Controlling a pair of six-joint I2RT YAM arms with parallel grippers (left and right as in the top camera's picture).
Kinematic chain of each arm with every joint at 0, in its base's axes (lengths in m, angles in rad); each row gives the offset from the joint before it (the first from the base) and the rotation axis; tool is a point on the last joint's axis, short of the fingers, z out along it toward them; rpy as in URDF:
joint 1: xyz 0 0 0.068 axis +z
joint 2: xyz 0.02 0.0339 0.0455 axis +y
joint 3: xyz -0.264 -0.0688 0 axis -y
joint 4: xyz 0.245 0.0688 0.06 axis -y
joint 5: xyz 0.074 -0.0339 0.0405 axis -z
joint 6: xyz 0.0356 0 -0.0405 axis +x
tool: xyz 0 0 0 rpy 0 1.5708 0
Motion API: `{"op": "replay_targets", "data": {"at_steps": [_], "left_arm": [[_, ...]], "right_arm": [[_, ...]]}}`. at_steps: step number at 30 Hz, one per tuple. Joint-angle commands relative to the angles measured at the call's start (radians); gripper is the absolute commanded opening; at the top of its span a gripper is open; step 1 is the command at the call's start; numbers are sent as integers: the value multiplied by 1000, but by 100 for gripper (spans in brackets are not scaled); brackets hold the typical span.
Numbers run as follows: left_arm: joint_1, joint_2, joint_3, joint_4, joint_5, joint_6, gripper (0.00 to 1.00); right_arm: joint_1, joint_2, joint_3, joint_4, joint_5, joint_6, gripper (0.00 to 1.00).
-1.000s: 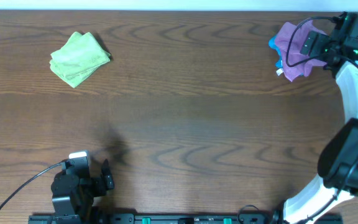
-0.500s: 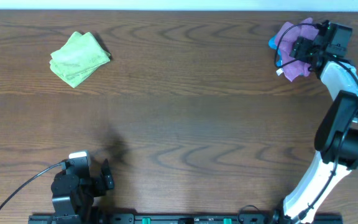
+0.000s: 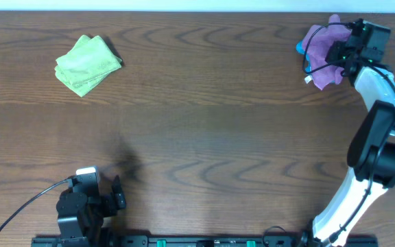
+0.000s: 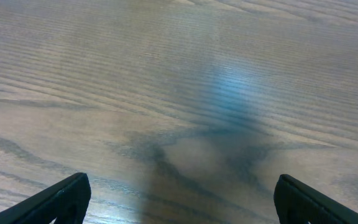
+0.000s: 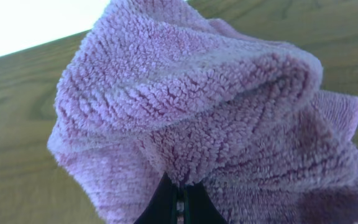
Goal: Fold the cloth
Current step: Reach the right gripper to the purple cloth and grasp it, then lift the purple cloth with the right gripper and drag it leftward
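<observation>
The cloth (image 3: 321, 49) is lilac-purple terry, bunched in a heap at the table's far right corner. In the right wrist view the cloth (image 5: 191, 106) fills the frame in raised folds. My right gripper (image 3: 334, 51) reaches into the heap from the right. Its black fingertips (image 5: 166, 202) are pressed together, and my right gripper (image 5: 179, 190) is shut on a fold of the cloth. My left gripper (image 3: 118, 194) rests near the front left edge, far from the cloth. In its own view my left gripper (image 4: 182, 205) is open over bare wood.
A sliver of blue cloth (image 3: 299, 48) peeks out at the heap's left side, with a white tag (image 3: 308, 79) below it. A folded light-green cloth (image 3: 86, 64) lies at the far left. The table's far edge (image 3: 197, 12) runs just behind the heap.
My right gripper moved left onto the purple heap and shut on a fold, which now stands slightly raised. The left arm has not moved.
</observation>
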Motion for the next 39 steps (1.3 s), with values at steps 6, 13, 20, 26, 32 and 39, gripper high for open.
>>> {"op": "replay_targets", "data": {"at_steps": [6, 13, 20, 26, 32, 39], "left_arm": [[-4, -6, -20, -48, -34, 26, 95], [-4, -6, -20, -48, -34, 26, 96], [-4, -6, -20, -48, -34, 26, 95], [-4, -6, -20, -48, -34, 26, 95], [-4, -6, -20, -48, -34, 26, 96], [-4, -6, -20, -48, -34, 26, 96]], "right_arm": [[37, -248, 31, -231, -14, -145, 1], [138, -446, 31, -566, -14, -243, 1], [311, -566, 31, -821, -41, -294, 1], [541, -619, 31, -910, -108, -286, 1], [762, -622, 29, -931, -198, -232, 1], [854, -614, -9, -929, -157, -191, 1]]}}
